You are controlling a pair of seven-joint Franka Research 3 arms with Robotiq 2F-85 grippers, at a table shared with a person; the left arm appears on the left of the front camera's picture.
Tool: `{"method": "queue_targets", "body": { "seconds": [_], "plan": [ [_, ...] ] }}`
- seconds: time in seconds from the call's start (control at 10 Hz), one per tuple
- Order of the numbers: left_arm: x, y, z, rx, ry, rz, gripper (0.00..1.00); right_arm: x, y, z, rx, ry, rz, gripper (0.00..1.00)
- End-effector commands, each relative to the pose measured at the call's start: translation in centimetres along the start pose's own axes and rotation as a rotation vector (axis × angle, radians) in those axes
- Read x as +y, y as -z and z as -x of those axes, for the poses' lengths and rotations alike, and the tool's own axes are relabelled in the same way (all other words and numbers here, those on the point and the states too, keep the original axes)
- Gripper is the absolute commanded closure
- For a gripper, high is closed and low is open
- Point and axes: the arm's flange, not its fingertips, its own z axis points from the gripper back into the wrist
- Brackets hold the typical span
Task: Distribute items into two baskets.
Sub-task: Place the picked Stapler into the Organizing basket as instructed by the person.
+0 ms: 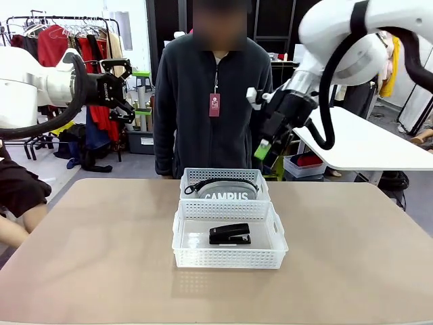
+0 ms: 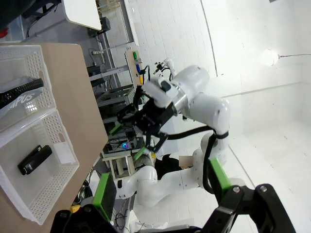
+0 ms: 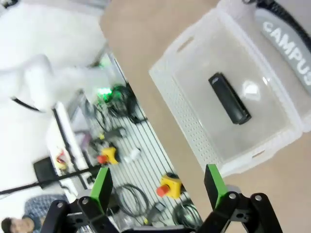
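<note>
Two white lattice baskets stand end to end at mid-table. In the nearer, larger basket [image 1: 226, 258] lies the black stapler [image 1: 230, 234]. The farther, smaller basket [image 1: 223, 174] holds the grey "CAMPUS" pouch [image 1: 225, 192] with its black strap. High at the picture's left my left gripper [image 1: 127, 93] hangs open and empty. My right gripper [image 1: 268, 152] is open and empty too, above and right of the small basket. In the left wrist view the left gripper [image 2: 163, 187] is well off from the stapler [image 2: 35, 159] and pouch [image 2: 19, 94]. The right gripper [image 3: 158, 187] looks down on the stapler [image 3: 229, 98] and pouch [image 3: 286, 43].
A person in a dark fleece [image 1: 213, 101] stands at the far edge behind the baskets. Bare tan tabletop [image 1: 95, 257] lies on both sides of them. A white side table [image 1: 358, 145] is at the back right, a clothes rack [image 1: 67, 40] at the back left.
</note>
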Motion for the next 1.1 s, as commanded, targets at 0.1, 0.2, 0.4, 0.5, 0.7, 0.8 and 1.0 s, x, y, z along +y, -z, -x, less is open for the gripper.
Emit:
{"method": "queue_targets", "body": {
  "seconds": [0.1,0.2,0.4,0.5,0.7,0.8,1.0],
  "plan": [
    [-0.3,-0.1,0.1,-0.001,-0.009,-0.002,0.0,0.4,-1.1,1.8,-0.168,0.02,0.032,0.0],
    [-0.3,-0.1,0.1,-0.001,-0.009,-0.002,0.0,-0.8,-1.6,0.5,-0.08,0.041,-0.04,0.0],
    [-0.3,-0.1,0.1,-0.001,-0.009,-0.002,0.0,-0.8,-1.6,0.5,-0.08,0.041,-0.04,0.0],
    [-0.3,-0.1,0.1,-0.001,-0.009,-0.002,0.0,-0.8,-1.6,0.5,-0.08,0.041,-0.04,0.0],
    [-0.3,-0.1,0.1,-0.001,-0.009,-0.002,0.0,-0.9,-1.2,0.8,-0.096,0.05,-0.046,0.0],
    [-0.3,-0.1,0.1,-0.001,-0.009,-0.002,0.0,-1.4,-2.8,0.6,-0.195,0.155,-0.143,0.0],
    [-0.3,-0.1,0.1,-0.001,-0.009,-0.002,0.0,-2.5,-6.0,0.6,-0.363,0.336,-0.262,0.0]
  ]
}}
